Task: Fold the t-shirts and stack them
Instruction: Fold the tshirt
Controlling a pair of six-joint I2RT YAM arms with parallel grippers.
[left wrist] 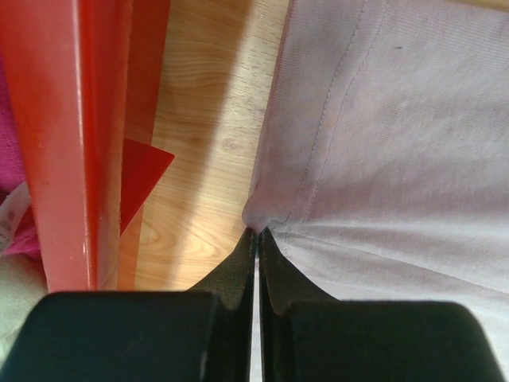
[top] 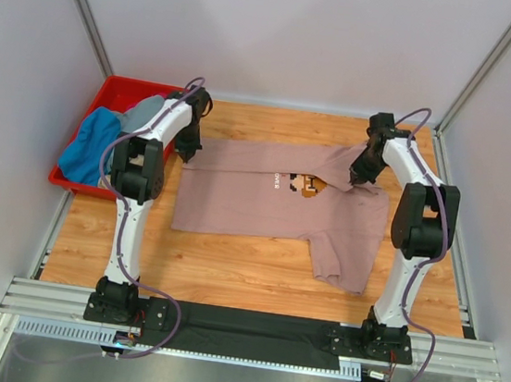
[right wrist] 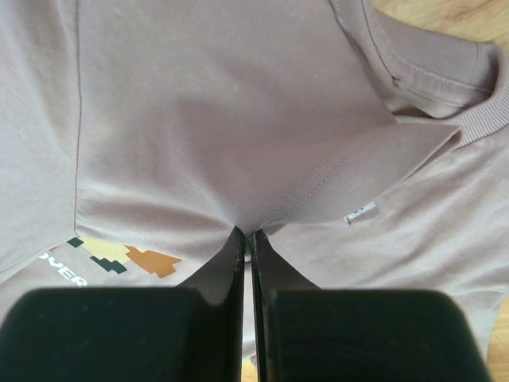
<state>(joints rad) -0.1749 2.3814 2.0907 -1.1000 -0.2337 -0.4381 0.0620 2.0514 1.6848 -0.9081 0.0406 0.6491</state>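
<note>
A dusty-pink t-shirt [top: 254,200] lies spread across the middle of the wooden table, its pixel chest print [top: 301,184] facing up. My left gripper [top: 188,157] is shut on the shirt's far left corner; the left wrist view has the cloth [left wrist: 382,143] bunched at the fingertips [left wrist: 258,232]. My right gripper [top: 357,180] is shut on a fold of the shirt near the collar; its wrist view shows pink cloth [right wrist: 238,119] pinched at the tips [right wrist: 246,232], the ribbed collar [right wrist: 445,72] beyond and the print [right wrist: 127,259] to the left.
A red plastic crate [top: 108,98] stands at the far left with blue [top: 88,147] and grey [top: 142,112] shirts heaped in it. Its red wall [left wrist: 71,143] is close on the left of my left gripper. Bare wood [top: 227,267] lies in front of the pink shirt.
</note>
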